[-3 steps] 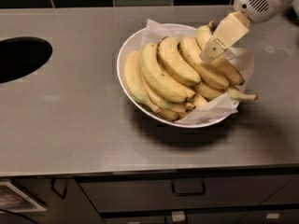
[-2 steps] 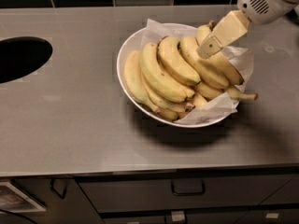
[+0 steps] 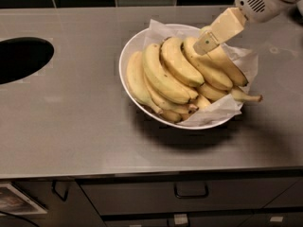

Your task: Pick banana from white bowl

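The white bowl (image 3: 127,56), lined with crinkled white paper, sits on the grey counter and is full of bananas. The banana (image 3: 228,66), long and pale yellow, lies along the bowl's right side, next to a bunch of fatter bananas (image 3: 165,72). A small banana with a thin stem (image 3: 245,97) pokes over the right rim. My gripper (image 3: 207,42) reaches down from the upper right on a white arm, and its tip rests at the far end of the banana.
A dark round opening (image 3: 21,58) is cut into the counter at the left. Dark tiles line the wall behind. Drawers with handles (image 3: 191,193) run below the counter's front edge.
My gripper has turned slightly but otherwise barely moved. The bananas and the bowl have not visibly moved.
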`<state>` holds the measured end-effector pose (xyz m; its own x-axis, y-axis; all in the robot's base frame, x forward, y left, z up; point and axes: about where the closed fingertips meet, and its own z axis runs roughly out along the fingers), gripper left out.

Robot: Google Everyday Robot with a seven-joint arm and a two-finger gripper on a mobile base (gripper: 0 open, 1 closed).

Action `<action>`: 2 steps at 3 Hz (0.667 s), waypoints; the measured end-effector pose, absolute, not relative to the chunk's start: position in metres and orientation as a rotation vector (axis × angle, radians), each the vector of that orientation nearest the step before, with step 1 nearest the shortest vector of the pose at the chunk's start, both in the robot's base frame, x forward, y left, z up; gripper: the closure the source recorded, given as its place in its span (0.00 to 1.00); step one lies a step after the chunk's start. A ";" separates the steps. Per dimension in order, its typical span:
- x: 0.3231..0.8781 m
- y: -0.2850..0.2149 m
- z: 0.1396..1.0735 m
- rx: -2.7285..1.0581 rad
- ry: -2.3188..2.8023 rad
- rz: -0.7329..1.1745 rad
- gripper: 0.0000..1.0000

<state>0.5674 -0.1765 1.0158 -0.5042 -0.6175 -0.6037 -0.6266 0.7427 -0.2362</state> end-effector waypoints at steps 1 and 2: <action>0.567 -0.173 1.021 -0.889 2.303 0.029 0.00; 0.561 -0.174 1.035 -0.791 2.360 0.060 0.00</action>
